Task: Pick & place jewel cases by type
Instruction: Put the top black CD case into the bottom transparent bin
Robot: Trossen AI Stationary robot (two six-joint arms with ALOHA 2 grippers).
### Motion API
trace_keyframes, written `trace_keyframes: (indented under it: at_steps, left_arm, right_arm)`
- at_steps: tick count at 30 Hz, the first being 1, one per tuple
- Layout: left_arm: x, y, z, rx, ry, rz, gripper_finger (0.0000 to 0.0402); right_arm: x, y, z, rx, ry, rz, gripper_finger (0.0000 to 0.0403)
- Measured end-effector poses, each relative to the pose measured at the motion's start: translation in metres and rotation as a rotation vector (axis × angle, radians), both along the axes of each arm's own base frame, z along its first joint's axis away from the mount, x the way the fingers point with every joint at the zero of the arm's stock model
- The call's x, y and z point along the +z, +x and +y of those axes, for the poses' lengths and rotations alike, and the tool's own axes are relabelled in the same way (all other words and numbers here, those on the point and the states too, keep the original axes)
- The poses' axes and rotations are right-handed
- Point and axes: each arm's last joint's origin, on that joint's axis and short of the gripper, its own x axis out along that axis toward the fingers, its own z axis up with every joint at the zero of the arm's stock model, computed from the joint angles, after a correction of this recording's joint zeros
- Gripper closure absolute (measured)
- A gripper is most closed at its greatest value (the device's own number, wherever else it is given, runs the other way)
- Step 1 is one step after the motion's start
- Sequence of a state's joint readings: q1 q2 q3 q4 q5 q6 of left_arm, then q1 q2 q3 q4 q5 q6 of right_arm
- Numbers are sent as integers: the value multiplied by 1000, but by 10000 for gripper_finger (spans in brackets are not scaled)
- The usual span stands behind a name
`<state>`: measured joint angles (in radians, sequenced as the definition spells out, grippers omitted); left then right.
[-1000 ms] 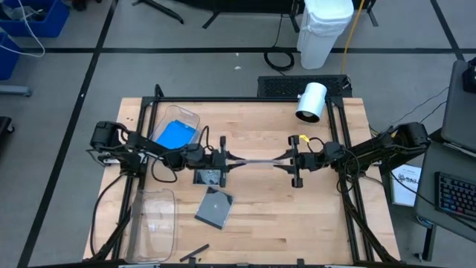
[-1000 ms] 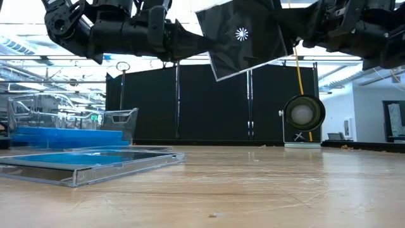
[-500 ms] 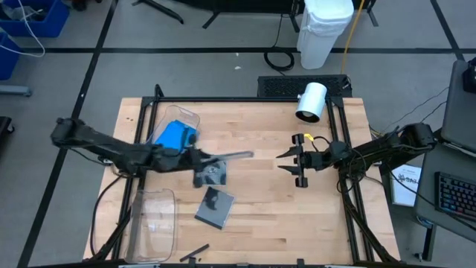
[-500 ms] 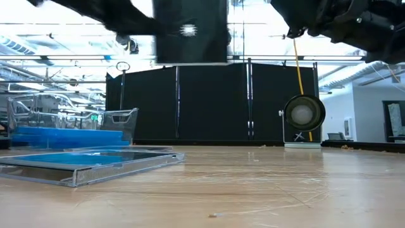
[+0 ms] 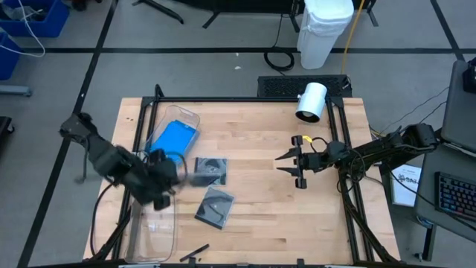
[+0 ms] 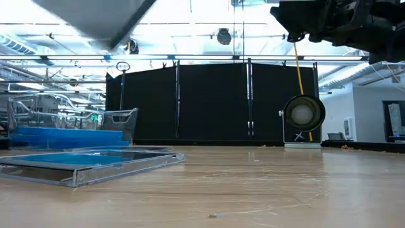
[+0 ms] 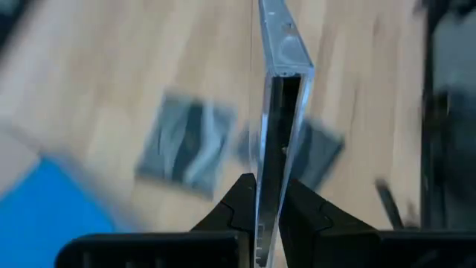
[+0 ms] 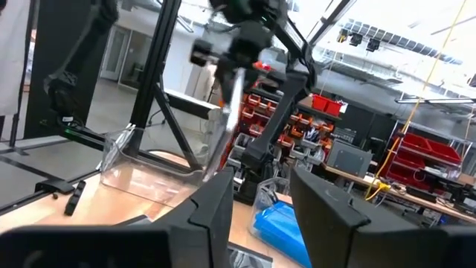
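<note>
My left gripper is over the table's left part, shut on a grey/clear jewel case. The low view shows that case high at its top left. Two more grey jewel cases lie flat on the wood below. A blue jewel case lies in the far clear bin. My right gripper hangs open at the table's right middle, with nothing between its fingers. My left gripper pinches the jewel case by one edge between its two fingers, one on each flat face. The fingers slant downward. The case stands edge-on in line with them, reaches out past their tips, and is lifted clear of the table.
A second clear bin sits at the near left corner. A white roll lies at the far right, and a small dark part lies by the near edge. Bare wood spreads between the two grippers.
My right gripper has opened and let go of the grey case that both grippers held over the table's middle. My left gripper has carried that case up and toward the table's left edge, rolling and tipping to point downward. The case has turned with it.
</note>
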<state>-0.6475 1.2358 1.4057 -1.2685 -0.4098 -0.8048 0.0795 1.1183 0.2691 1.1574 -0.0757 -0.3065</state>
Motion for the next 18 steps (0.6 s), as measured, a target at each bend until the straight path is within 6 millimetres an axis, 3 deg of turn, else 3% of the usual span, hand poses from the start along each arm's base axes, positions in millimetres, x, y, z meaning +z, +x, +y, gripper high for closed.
trace_keyframes:
  at_steps: [5,12,18]
  left_arm:
    - [-4,14,-35,80,-47,391,366]
    - [-6,35,-84,11,-168,514,366]
    - [-4,26,-103,147,-274,572,366]
  right_arm:
    - [-1,0,0,0,-1,5,281]
    - [-1,0,0,3,7,14,284]
    - [-1,0,0,11,33,17,286]
